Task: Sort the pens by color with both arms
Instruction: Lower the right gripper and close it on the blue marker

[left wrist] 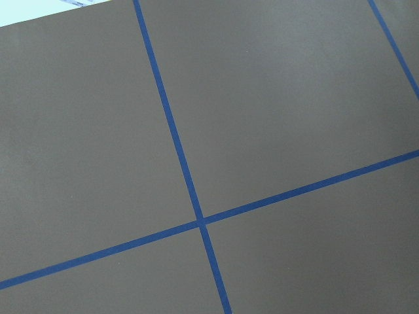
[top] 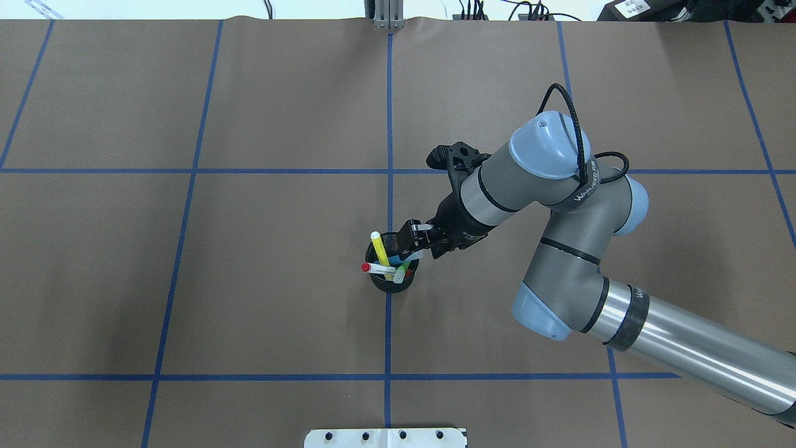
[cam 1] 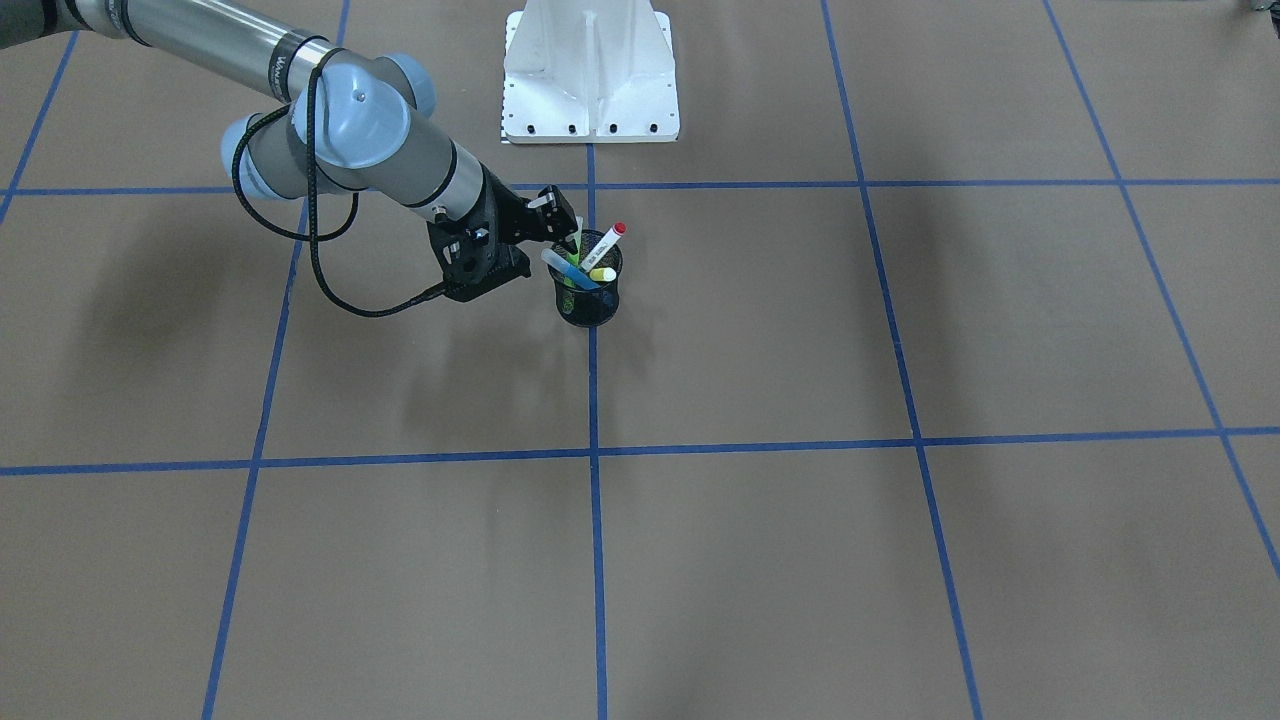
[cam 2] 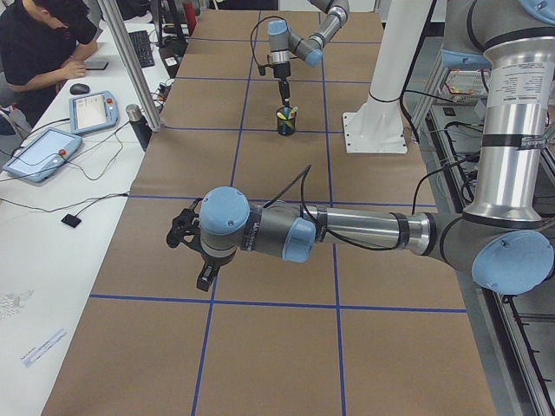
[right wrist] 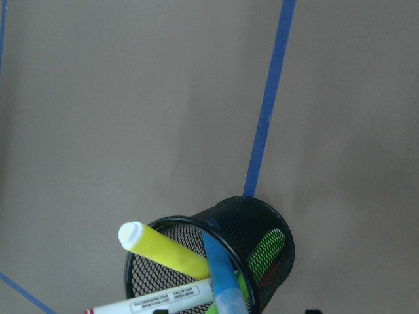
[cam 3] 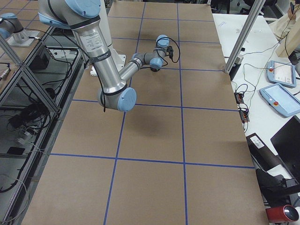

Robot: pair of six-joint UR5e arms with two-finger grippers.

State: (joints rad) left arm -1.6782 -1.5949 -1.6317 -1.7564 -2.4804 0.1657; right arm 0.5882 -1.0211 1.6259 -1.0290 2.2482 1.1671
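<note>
Pens (cam 1: 575, 272): four, all in one mesh cup (cam 1: 590, 305); right pincer (top: 412, 241) at rim, left pincer (cam 2: 205, 282) well apart; left grip: empty; right grip: cannot tell.

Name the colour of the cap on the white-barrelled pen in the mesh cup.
Red, on the white-barrelled pen; the exterior front-facing view shows it best.

Brown tabletop (left wrist: 294, 98) is filling the view. Two blue tape lines (left wrist: 201, 221) are crossing just below the middle, one climbing steeply, one slanting across. Another blue line (left wrist: 395, 40) is cutting the top right corner, and a pale strip (left wrist: 39, 10) is peeking in top left.
</note>
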